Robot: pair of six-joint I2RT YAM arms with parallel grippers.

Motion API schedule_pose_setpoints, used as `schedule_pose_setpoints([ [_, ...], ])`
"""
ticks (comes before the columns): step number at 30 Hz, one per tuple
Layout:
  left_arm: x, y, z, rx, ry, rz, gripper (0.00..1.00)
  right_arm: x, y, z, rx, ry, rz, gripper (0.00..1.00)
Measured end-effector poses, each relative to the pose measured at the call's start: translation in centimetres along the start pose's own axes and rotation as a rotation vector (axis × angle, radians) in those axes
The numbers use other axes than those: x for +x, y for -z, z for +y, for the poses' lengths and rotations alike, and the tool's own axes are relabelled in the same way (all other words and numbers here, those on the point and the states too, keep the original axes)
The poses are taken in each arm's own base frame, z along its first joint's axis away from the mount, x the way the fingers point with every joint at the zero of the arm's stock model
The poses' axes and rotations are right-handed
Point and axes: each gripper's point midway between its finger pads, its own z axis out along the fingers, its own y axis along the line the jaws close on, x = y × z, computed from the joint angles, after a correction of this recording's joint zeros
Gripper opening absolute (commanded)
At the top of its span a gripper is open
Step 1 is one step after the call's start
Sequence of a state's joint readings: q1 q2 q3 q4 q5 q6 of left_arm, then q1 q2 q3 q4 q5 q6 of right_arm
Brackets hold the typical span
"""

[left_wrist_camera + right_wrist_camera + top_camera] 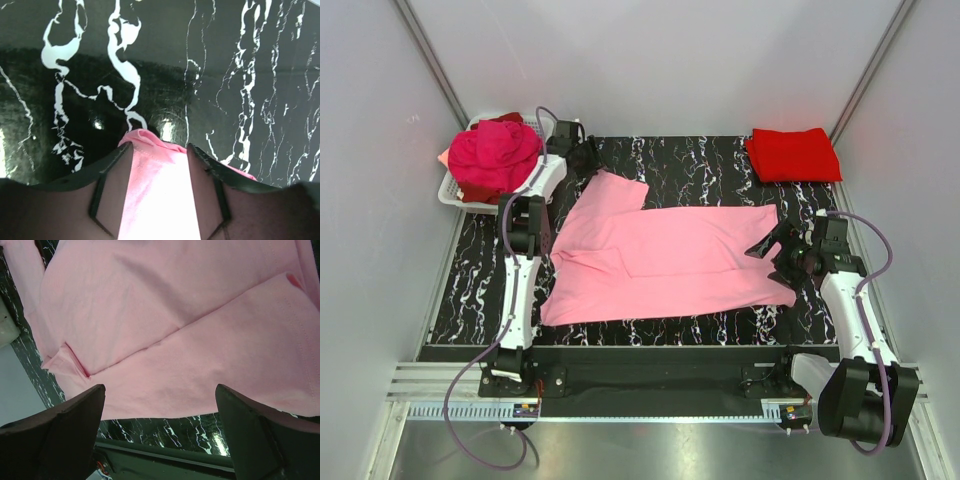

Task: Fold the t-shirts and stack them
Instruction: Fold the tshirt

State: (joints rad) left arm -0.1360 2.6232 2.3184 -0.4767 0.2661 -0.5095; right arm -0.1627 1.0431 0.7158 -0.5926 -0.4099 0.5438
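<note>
— What is the left gripper [160, 145] doing?
— Its two black fingers [111, 166] stand a bit apart. A tip of the soft light pink cotton t-shirt [670, 260] sits right between them. I cannot tell if they squeeze it or are just around it.
— And the right gripper [160, 386]?
— Wide open, with nothing in it. It hangs well above the pink cloth, where one layer lies over another.
— Where does the shirt lie?
— Flat in the middle of the black table with white marble streaks [700, 160]. Its long way runs from the left edge to the right edge. One bit pokes toward the far left corner, and the left gripper is at that bit. The right gripper is at the other end, by the right edge.
— So which arm is closer?
— Each has its own end. I think the next fold goes across the long way, so both ends matter.
— How do the arms stand?
— The left arm is stretched far out along the left edge, with its wrist turned in and low. The right arm is bent, with its elbow by the right edge and its gripper pointing left at the shirt.
— Any other shirts?
— A bright red folded t-shirt [793, 154] lies in the far right corner. A heap of magenta t-shirts [492, 155] sits in the white plastic mesh basket [452, 192] by the far left corner.
</note>
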Motion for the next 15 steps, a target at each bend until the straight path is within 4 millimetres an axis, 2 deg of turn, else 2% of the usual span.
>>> schedule_pose_setpoints([
  [6,0.21,-0.26,0.13,0.003,0.007,-0.006,0.27,0.06,0.0,-0.05,0.002,0.001,0.003,0.99],
  [7,0.24,-0.26,0.16,0.002,0.007,-0.004,0.19,0.06,-0.01,-0.05,0.002,0.0,0.003,1.0],
  [9,0.46,-0.25,0.24,-0.002,0.01,0.004,0.1,0.07,-0.05,-0.08,0.003,0.0,0.005,0.99],
  [10,0.58,-0.27,0.28,-0.004,0.011,0.007,0.02,0.08,-0.07,-0.09,0.003,-0.001,0.005,1.0],
  [15,0.72,-0.29,0.23,0.0,0.008,0.013,0.0,0.12,-0.18,-0.16,0.006,-0.004,0.01,0.99],
])
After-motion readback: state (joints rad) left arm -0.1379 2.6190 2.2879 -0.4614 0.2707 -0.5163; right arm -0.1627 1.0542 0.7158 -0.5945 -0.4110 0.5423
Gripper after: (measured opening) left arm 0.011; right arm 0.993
